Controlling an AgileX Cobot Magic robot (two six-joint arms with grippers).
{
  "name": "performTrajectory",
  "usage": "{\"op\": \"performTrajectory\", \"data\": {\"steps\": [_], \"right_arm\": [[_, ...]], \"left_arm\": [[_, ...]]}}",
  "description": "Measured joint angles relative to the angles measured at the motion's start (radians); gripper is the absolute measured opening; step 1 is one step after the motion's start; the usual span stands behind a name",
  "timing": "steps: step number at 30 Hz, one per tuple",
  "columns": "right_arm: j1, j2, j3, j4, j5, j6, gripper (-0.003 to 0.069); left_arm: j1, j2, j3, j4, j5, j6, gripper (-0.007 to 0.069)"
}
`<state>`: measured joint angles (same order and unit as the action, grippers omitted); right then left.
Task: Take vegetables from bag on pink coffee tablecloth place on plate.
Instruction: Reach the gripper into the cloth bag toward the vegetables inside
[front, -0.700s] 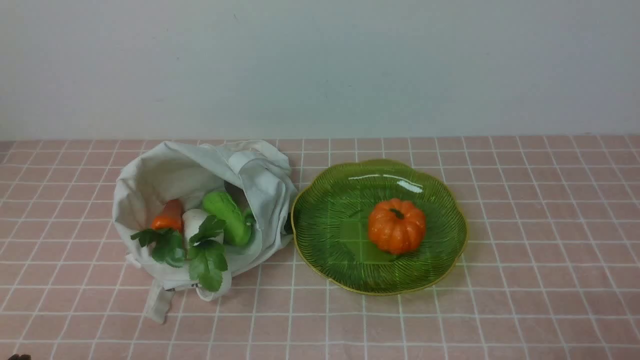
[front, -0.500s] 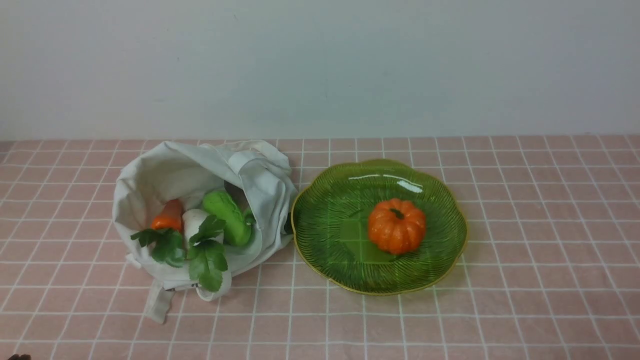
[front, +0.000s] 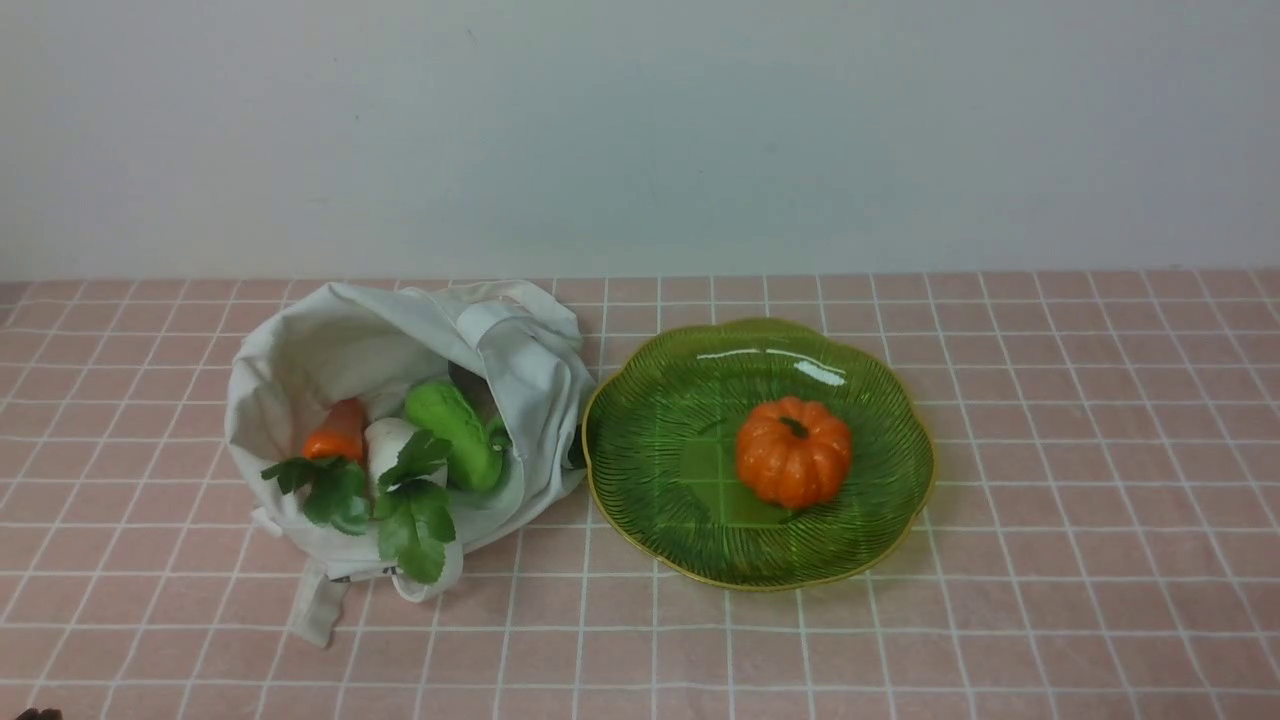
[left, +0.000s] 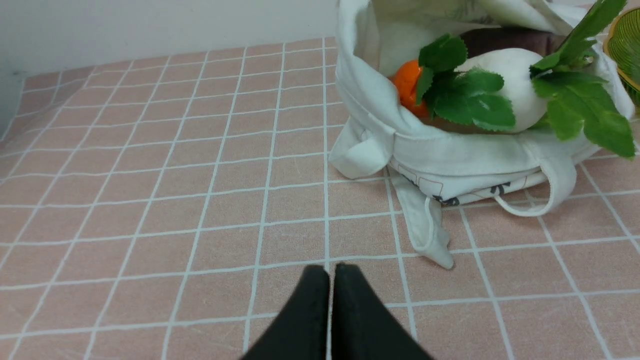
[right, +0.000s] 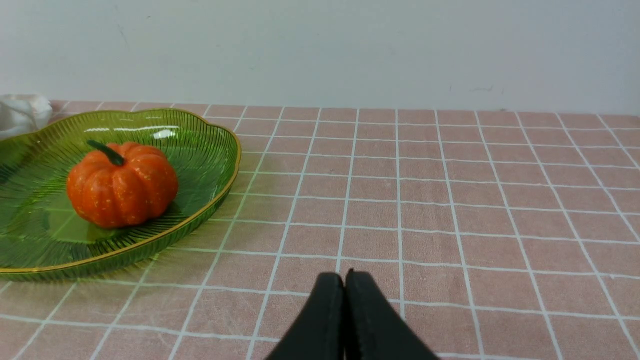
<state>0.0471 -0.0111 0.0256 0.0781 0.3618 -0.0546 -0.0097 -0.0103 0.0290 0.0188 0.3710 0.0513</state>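
An off-white cloth bag (front: 330, 350) lies open on the pink tablecloth (front: 1050, 480), left of the green plate (front: 660, 440). Inside it lie an orange carrot (front: 338, 432), a white radish (front: 388, 440) with green leaves, and a green cucumber (front: 455, 432). In the left wrist view the bag (left: 450, 155), radish (left: 510, 85) and carrot (left: 406, 85) sit ahead of my left gripper (left: 331, 272), which is shut and empty, low over the cloth. My right gripper (right: 344, 277) is shut and empty too, to the side of the plate (right: 210, 150). Neither gripper shows in the front view.
A small ribbed orange pumpkin (front: 794, 451) sits on the plate, also seen as the pumpkin (right: 122, 184) in the right wrist view. A bag strap (front: 318, 605) trails toward the front edge. A pale wall (front: 640, 130) closes the far side of the table.
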Motion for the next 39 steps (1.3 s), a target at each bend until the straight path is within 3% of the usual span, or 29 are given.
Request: {"op": "performTrajectory", "data": {"steps": [11,15,19,20,21,26,27,32,34,39], "right_arm": [[0.0,0.0,0.0,0.0,0.0,0.0,-0.0015],[0.0,0.0,0.0,0.0,0.0,0.0,-0.0015],[0.0,0.0,0.0,0.0,0.0,0.0,-0.0015],[0.0,0.0,0.0,0.0,0.0,0.0,-0.0015],[0.0,0.0,0.0,0.0,0.0,0.0,-0.0015],[0.0,0.0,0.0,0.0,0.0,0.0,-0.0015],[0.0,0.0,0.0,0.0,0.0,0.0,-0.0015],[0.0,0.0,0.0,0.0,0.0,0.0,-0.0015],[0.0,0.0,0.0,0.0,0.0,0.0,-0.0015],[0.0,0.0,0.0,0.0,0.0,0.0,-0.0015]], "left_arm": [[0.0,0.0,0.0,-0.004,0.0,0.0,-0.0005],[0.0,0.0,0.0,-0.106,0.0,-0.074,-0.0005],[0.0,0.0,0.001,-0.585,0.023,-0.344,-0.0005],[0.0,0.0,0.001,-0.626,0.024,-0.362,-0.0005],[0.0,0.0,0.001,-0.746,0.024,-0.401,-0.0005],[0.0,0.0,0.001,-1.03,0.017,-0.431,-0.0005],[0.0,0.0,0.001,-1.035,0.014,-0.428,-0.0005],[0.0,0.0,-0.01,-1.084,-0.053,-0.302,-0.0005],[0.0,0.0,-0.115,-1.084,-0.018,-0.062,-0.0005],[0.0,0.114,-0.358,-1.068,0.104,0.246,-0.0005]]}}
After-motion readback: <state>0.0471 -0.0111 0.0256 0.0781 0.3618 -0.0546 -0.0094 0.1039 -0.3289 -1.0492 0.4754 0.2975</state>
